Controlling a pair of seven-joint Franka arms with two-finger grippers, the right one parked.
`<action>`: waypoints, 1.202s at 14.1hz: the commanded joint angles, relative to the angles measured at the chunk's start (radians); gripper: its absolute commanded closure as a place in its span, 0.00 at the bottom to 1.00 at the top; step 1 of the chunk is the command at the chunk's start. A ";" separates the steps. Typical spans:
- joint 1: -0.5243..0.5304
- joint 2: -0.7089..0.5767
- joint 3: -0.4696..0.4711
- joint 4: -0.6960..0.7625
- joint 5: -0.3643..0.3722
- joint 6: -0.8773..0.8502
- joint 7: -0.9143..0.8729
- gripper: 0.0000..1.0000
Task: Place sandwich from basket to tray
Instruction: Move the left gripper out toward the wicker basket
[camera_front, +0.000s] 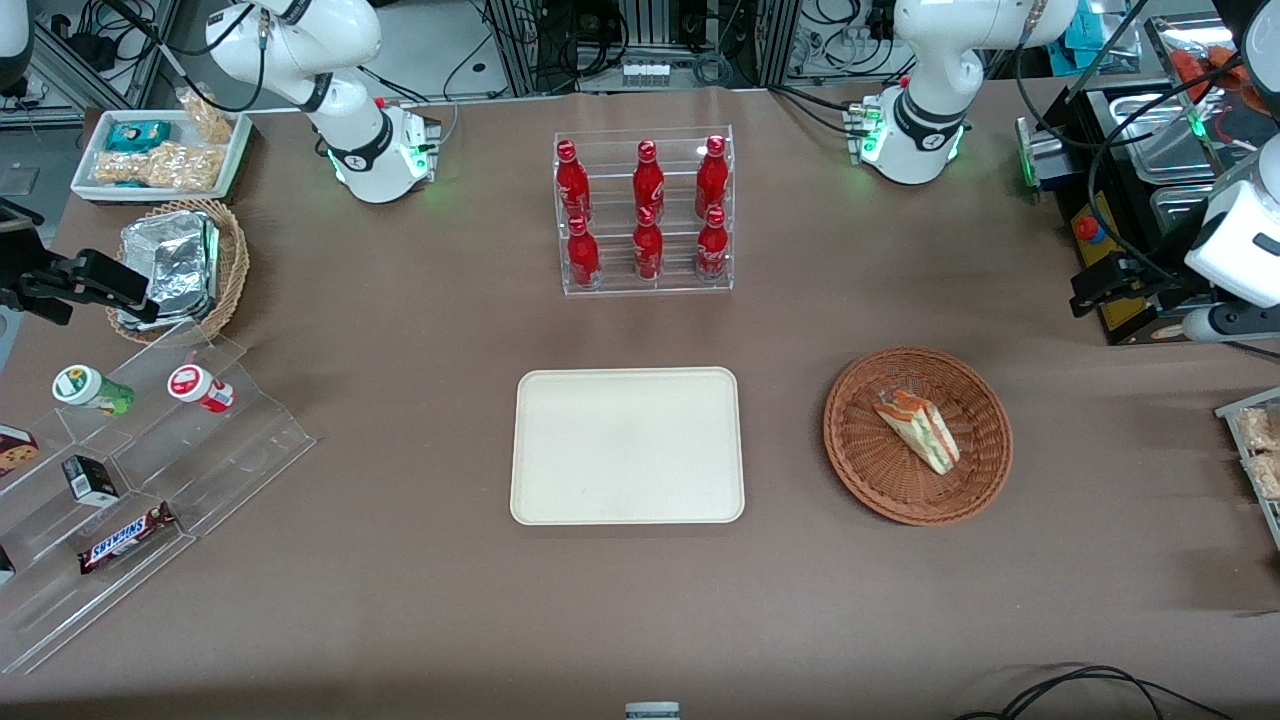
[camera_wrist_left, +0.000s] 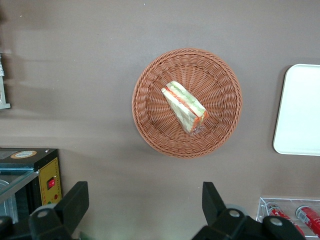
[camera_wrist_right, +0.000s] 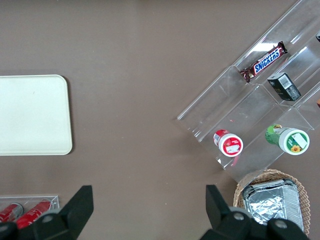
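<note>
Nearest the front camera, on the brown table (camera_front: 400, 560), lies the cream tray (camera_front: 627, 446), flat and bare; beside it, toward the working arm's end, sits the reddish-brown wicker basket (camera_front: 917, 435), apart from the tray with a strip of table between them; the sandwich (camera_front: 918, 429) rests inside the basket, a wrapped wedge lying on its side near the middle of the weave, its green and orange-red layers showing. Toward the parked arm's end stands a clear stepped display (camera_front: 150, 470) holding a Snickers bar (camera_front: 127, 537), a small dark box (camera_front: 90, 479) and two round tubs (camera_front: 95, 389). Farther from the camera, past the tray, a clear rack of red bottles (camera_front: 645, 213) stands upright. The left arm's gripper (camera_wrist_left: 145, 207) hangs high above the table, with the basket in view below; its fingers (camera_wrist_left: 75, 200) are spread wide with nothing between them, and the sandwich lies well below, untouched.
</note>
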 joint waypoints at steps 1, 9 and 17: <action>-0.013 0.010 0.012 0.021 0.008 -0.012 0.010 0.00; -0.037 0.013 0.004 0.001 0.005 -0.024 0.010 0.00; -0.123 0.082 0.004 -0.270 0.012 0.257 -0.242 0.00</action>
